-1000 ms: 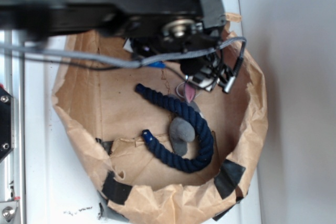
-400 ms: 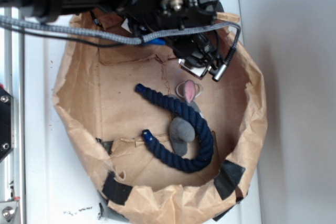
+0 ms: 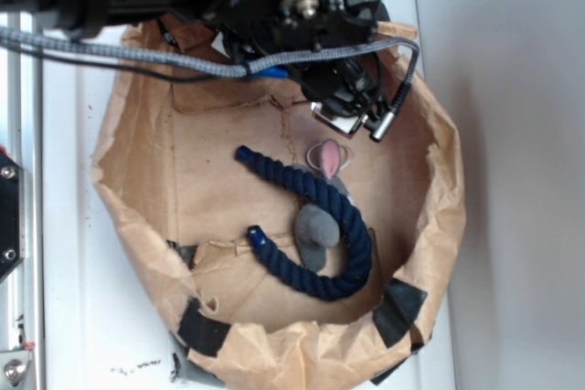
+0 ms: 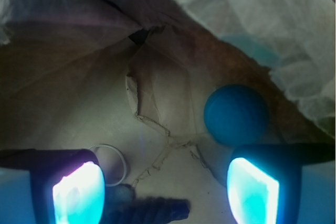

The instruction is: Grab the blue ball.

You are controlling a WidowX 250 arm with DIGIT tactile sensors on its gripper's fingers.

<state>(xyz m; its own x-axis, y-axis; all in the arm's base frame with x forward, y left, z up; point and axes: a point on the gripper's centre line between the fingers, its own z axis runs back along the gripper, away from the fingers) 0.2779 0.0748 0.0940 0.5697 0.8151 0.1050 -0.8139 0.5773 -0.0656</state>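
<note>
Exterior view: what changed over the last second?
The arm and tool shifted toward the top of the frame within the crumpled brown paper bowl, uncovering the grey plush mouse's pink ear; no change since. Nothing gripped. Dark navy twisted rope unmoved.
</note>
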